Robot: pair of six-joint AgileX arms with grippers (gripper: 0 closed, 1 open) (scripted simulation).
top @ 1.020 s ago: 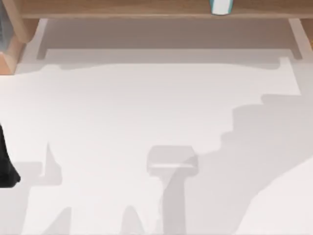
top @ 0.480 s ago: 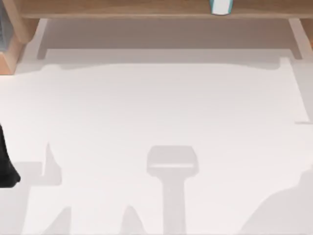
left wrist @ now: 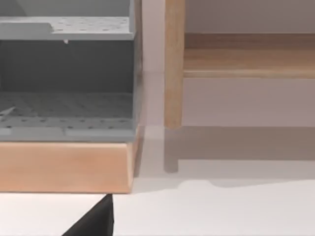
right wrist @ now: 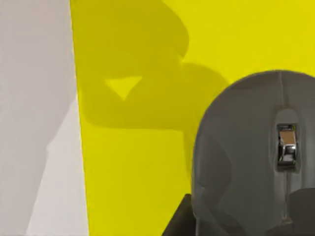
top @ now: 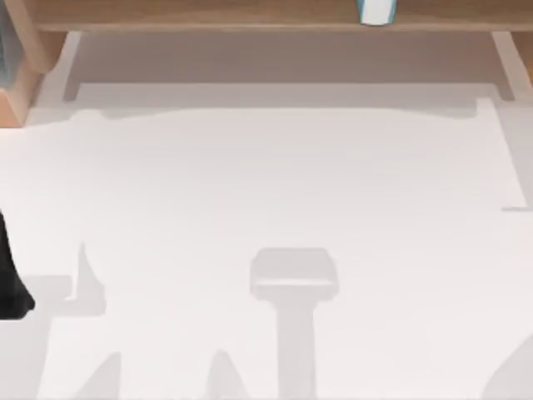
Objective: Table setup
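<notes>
A grey computer mouse (right wrist: 256, 157) with a metal scroll wheel lies on a yellow mat (right wrist: 128, 162) in the right wrist view. My right gripper hovers over it, and a dark part of that gripper (right wrist: 176, 220) shows beside the mouse. The mat's edge meets the white table (right wrist: 34, 98). A black part of my left arm (top: 10, 283) sits at the table's left edge in the top view. A dark tip of the left gripper (left wrist: 93, 223) points toward a grey perforated rack (left wrist: 64, 78).
A wooden shelf (top: 250, 15) runs along the back of the table, with a white and teal cup (top: 376, 10) on it. The grey rack rests on a wooden base (left wrist: 64, 164) at the back left, beside a wooden post (left wrist: 173, 64).
The large shadow over the table's right side has shrunk away to the lower right corner. The left arm has not moved.
</notes>
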